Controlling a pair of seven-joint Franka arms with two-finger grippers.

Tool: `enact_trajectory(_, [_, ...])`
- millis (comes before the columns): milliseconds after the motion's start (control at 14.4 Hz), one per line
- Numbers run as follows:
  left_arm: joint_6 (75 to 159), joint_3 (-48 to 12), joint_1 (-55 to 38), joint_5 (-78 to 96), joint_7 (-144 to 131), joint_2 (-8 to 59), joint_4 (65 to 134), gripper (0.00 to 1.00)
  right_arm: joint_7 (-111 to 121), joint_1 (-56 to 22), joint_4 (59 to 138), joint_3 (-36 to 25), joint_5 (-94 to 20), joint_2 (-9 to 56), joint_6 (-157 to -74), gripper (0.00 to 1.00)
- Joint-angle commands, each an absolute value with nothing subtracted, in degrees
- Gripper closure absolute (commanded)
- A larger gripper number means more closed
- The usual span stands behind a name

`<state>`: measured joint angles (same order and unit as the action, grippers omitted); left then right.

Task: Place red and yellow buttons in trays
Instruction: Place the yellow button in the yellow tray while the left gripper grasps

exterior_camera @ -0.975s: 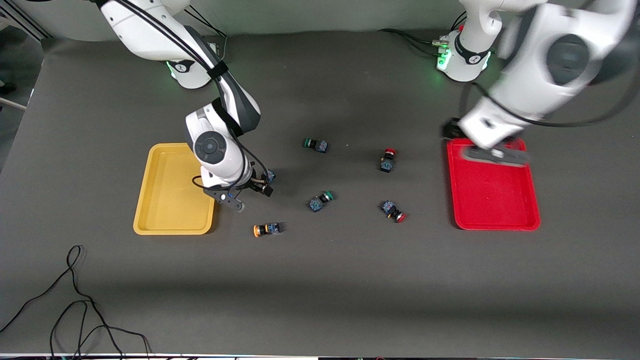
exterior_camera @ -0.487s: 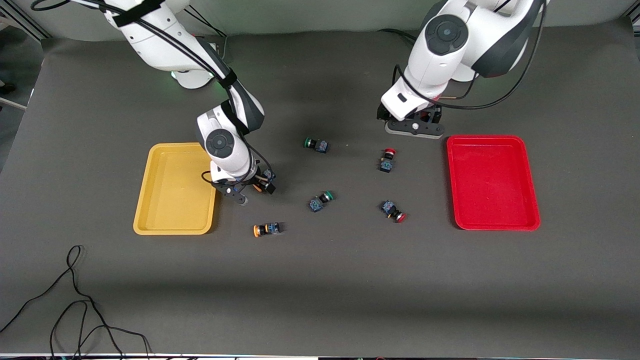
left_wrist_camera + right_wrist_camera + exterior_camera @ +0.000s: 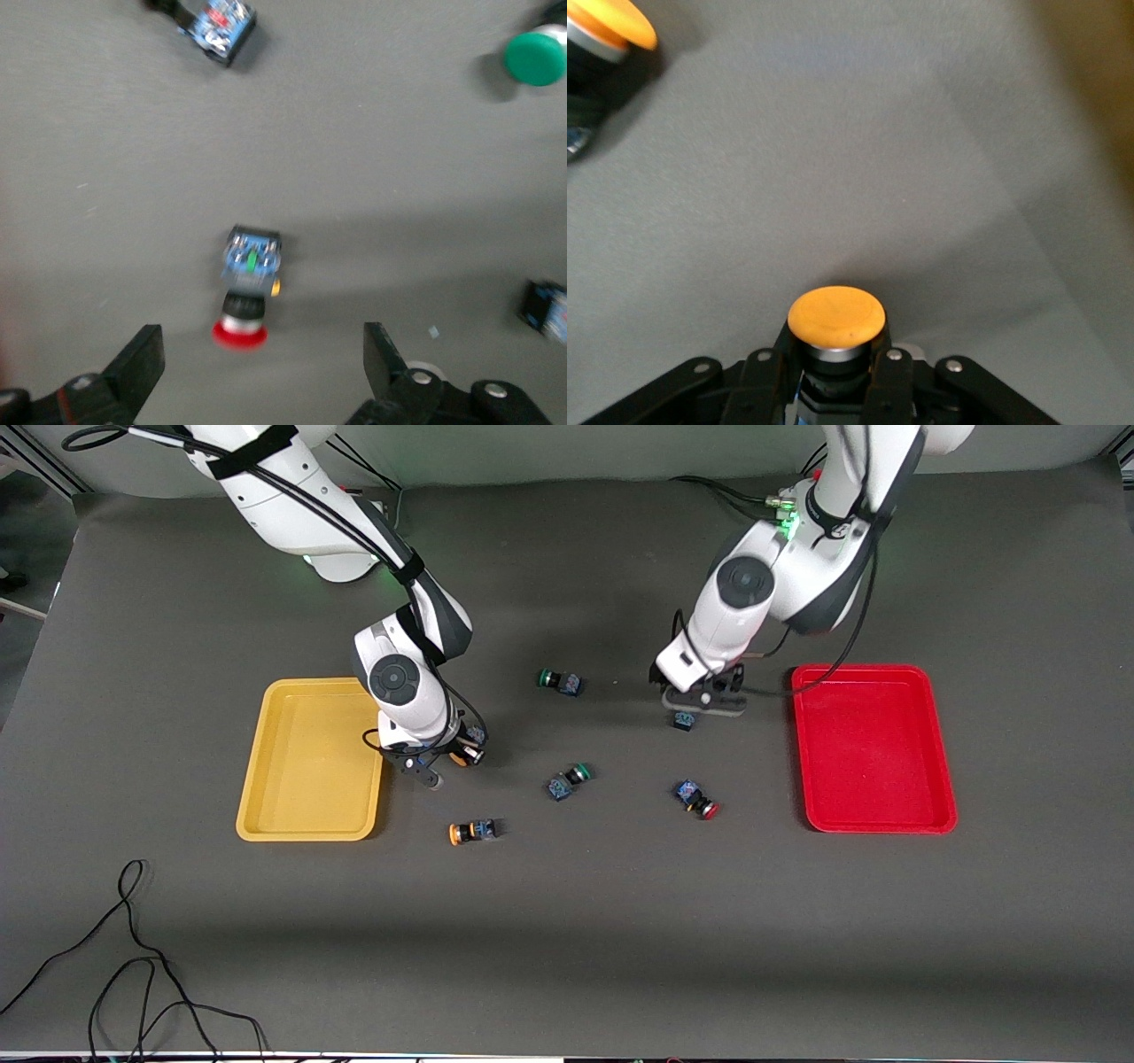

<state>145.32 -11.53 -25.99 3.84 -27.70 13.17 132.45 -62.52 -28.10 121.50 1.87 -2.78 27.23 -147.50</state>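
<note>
Yellow button pinched in right gripper beside yellow tray; risks slipping or missing the rim. Red button on table under wide-open left gripper near red tray; could roll if nudged.

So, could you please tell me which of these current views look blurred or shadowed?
Left wrist view: slightly soft, the red-capped button smeared, a shadow band crossing the mat. Right wrist view: sharp on the yellow-capped button in the right tool. Front view: crisp, with soft arm shadows on the table.
</note>
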Motion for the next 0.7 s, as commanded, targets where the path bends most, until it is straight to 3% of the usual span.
enact_trajectory(0, [150.54, -10.20, -26.98, 2.55, -29.00, 18.88, 131.40, 0.00, -57.95, -26.38, 121.46, 0.01, -3.60, 21.20, -140.56, 1.00])
enact_trajectory(139, [152.92, -10.11, -26.98, 2.20, -28.92, 21.52, 131.13, 0.00, -49.36, -24.18, 121.46, -3.41, -3.60, 15.50, -131.62, 1.00])
enact_trajectory(278, [153.02, -10.11, -26.89, 2.11, -29.00, 22.23, 130.87, 0.02, -38.81, -23.91, 121.73, -10.60, -3.60, 12.14, -125.53, 1.00])
enact_trajectory(348, [152.93, -10.02, -26.72, 2.11, -29.09, 22.15, 130.78, 0.16, -33.89, -23.91, 122.60, -13.59, -3.60, 12.13, -125.25, 0.95])
enact_trajectory(418, [152.76, -10.02, -26.72, 2.20, -29.18, 22.15, 130.61, 0.43, -30.79, -23.91, 124.17, -16.06, -3.69, 12.39, -126.11, 0.82])
enact_trajectory(487, [152.75, -10.02, -26.72, 2.20, -29.35, 22.24, 130.61, 0.63, -30.50, -23.91, 124.97, -16.69, -4.74, 12.39, -127.43, 0.05])
enact_trajectory(557, [152.75, -9.67, -26.72, 2.11, -29.88, 22.32, 130.52, 0.75, -30.50, -23.91, 124.72, -16.87, -5.53, 12.13, -127.27, 0.00])
enact_trajectory(627, [152.58, -9.41, -26.72, 2.11, -29.97, 22.50, 130.26, 0.78, -30.67, -23.91, 124.11, -16.87, -5.62, 12.13, -127.00, 0.00])
